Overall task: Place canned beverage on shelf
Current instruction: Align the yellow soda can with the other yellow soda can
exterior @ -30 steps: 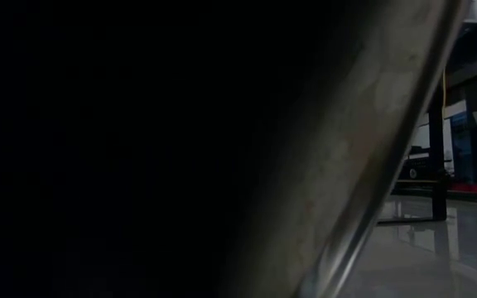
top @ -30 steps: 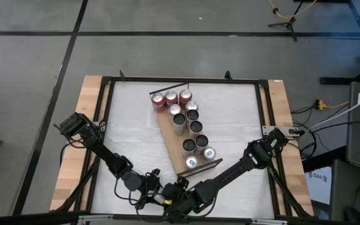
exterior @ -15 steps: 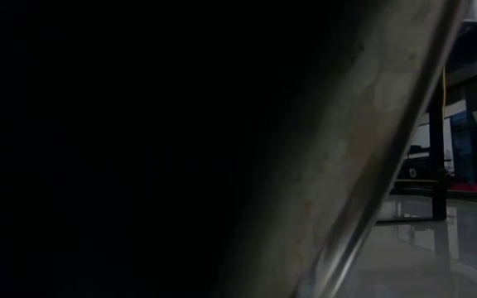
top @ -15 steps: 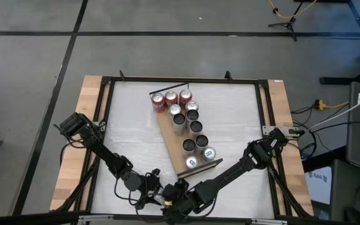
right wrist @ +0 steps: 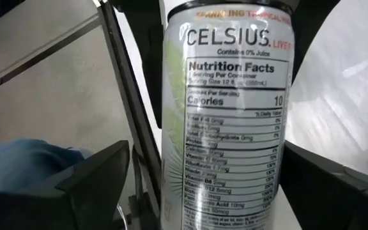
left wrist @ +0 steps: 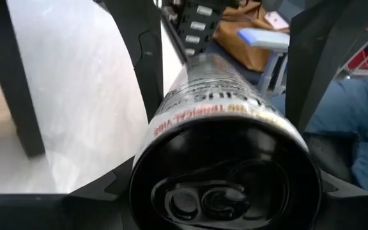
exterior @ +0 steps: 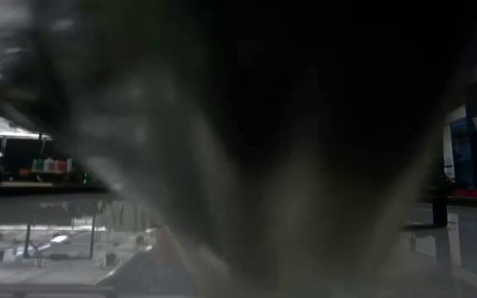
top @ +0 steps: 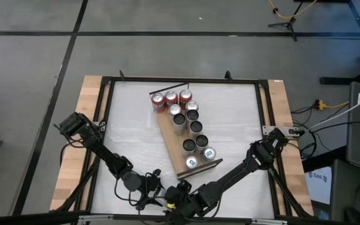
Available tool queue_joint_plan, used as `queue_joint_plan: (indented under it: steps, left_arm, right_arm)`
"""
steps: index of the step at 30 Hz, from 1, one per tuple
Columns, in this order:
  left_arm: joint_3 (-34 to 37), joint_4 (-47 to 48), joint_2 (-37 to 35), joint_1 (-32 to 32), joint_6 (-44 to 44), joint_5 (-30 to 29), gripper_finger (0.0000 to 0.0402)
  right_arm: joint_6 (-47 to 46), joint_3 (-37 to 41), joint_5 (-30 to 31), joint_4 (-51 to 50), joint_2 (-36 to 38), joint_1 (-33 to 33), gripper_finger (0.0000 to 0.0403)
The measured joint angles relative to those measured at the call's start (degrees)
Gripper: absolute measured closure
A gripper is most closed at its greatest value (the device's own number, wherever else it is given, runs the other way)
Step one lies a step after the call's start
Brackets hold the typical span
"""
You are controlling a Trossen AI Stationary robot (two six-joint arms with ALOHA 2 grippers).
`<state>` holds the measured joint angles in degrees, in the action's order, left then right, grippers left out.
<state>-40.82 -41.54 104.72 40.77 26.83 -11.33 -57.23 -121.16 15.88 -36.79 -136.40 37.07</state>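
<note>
A slim white beverage can (right wrist: 225,121) is at the table's near edge, between my two grippers. My left gripper (left wrist: 225,188) is shut on it at the tab end. My right gripper (right wrist: 203,185) is open, with a finger standing on each side of the can's lower half and a gap showing beside one finger. From above, both grippers (top: 158,199) (top: 180,200) meet at the near edge. The shelf (top: 172,152), a light-brown board, lies slantwise mid-table. Several cans stand on it: red ones (top: 170,97) at its far end and dark ones (top: 193,126) along it. My left gripper pinches the can between its two fingers, one on each side of the can wall, close to the tab end (left wrist: 147,150). The can runs along the fingers and away from the wrist, with its tab end (left wrist: 216,191) facing back toward the wrist.
A black frame (top: 105,112) rims the white tabletop, with wooden strips (top: 86,125) outside it. Thin black rails (top: 167,87) (top: 203,167) lie at both ends of the shelf. A person's blue-clad leg (right wrist: 24,166) shows beyond the near edge. The white top left of the shelf (top: 130,137) is bare.
In the low view, the dark mass that covered the left side has drawn away, and the room now shows there. The can's slanted side has become a blur across the middle of that view. From above, the shelf and its cans stand as before.
</note>
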Motion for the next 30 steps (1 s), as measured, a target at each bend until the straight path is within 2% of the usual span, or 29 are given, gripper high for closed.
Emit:
queue_joint_plan:
  steps: [4,7,11,19,24,30]
  left_arm:
    - [-0.82,0.42,-0.65,0.00,0.04,0.13,0.0163]
    - [-0.93,1.50,-2.78,0.04,1.45,2.75,0.0163]
    - [-0.79,5.25,-6.00,0.22,1.54,4.92,0.0163]
    - [-0.72,13.24,-12.30,0.33,3.29,6.00,0.0163]
    - [-0.64,20.77,-18.36,0.03,5.90,6.73,0.0163]
    - [-0.64,36.73,-28.54,-2.40,11.51,6.45,0.0163]
  right_arm:
    - [-0.15,0.07,-0.27,-1.00,1.63,0.35,0.0035]
    - [-0.13,0.00,-1.94,-0.33,3.02,0.92,0.0035]
    - [-0.04,-0.13,-4.26,-0.03,4.03,1.98,0.0035]
    - [-0.02,-0.11,-4.09,-1.98,5.60,3.99,0.0036]
    - [0.31,-0.11,-4.03,-4.77,7.84,5.77,0.0036]
    - [1.39,-0.11,-0.78,-11.63,11.40,7.39,0.0036]
